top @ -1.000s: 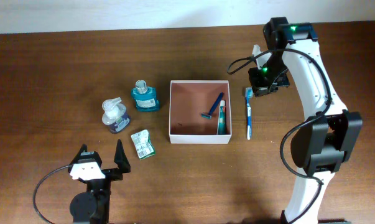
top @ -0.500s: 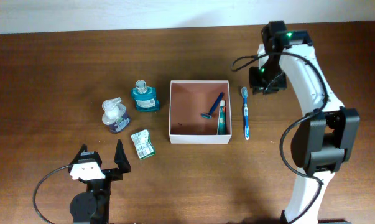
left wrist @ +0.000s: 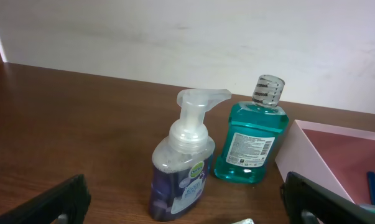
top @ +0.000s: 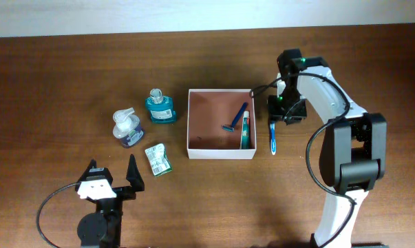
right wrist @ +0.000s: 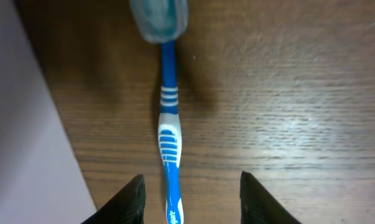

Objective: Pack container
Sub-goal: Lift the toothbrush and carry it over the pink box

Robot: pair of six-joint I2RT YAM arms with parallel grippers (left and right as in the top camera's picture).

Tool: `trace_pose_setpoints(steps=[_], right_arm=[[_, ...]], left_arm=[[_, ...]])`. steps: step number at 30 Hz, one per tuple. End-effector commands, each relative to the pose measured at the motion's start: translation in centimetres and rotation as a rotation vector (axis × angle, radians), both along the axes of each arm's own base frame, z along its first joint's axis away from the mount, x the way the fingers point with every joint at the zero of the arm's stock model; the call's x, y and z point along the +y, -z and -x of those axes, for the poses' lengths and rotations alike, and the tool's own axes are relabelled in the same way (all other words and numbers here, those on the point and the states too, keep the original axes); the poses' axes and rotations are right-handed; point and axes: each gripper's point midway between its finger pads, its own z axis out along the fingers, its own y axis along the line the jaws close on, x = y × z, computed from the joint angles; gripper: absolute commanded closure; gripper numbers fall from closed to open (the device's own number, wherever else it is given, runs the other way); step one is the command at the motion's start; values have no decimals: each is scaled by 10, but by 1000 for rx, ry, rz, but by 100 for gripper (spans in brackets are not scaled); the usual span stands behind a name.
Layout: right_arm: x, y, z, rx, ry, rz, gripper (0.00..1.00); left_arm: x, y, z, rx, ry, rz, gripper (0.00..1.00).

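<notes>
The container (top: 206,124), a square white-walled box with a pinkish inside, holds a blue razor (top: 235,118) and a tube (top: 246,132). Just to its right a blue-and-white toothbrush (top: 274,136) lies flat on the table. My right gripper (top: 285,114) hangs over its head end. In the right wrist view the toothbrush (right wrist: 168,140) runs between the open fingers (right wrist: 190,196), nearer the left one and touching neither. My left gripper (top: 113,176) rests open near the front left and holds nothing.
A clear pump soap bottle (top: 126,128) and a teal mouthwash bottle (top: 160,107) stand left of the container. A small green packet (top: 158,159) lies in front of them. The left wrist view shows the soap bottle (left wrist: 181,171), the mouthwash (left wrist: 252,140) and the container's wall (left wrist: 311,152).
My right gripper has come forward and down over the toothbrush, and its jaws have gone from shut to open. The left arm has not moved.
</notes>
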Motion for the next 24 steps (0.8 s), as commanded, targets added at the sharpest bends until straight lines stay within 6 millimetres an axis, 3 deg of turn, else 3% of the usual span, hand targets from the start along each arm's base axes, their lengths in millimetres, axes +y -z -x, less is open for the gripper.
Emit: trace_pose_setpoints(steps=[1, 10, 18, 24], right_arm=[[5, 15, 9, 26, 38, -16, 59], [9, 37, 8, -11, 38, -43, 60], [7, 41, -1, -56, 37, -32, 81], [1, 42, 0, -51, 36, 3, 84]], left_arm=[[0, 2, 0, 0, 4, -9, 1], [0, 2, 0, 0, 4, -9, 1], [0, 2, 0, 0, 4, -9, 0], [0, 2, 0, 0, 3, -9, 1]])
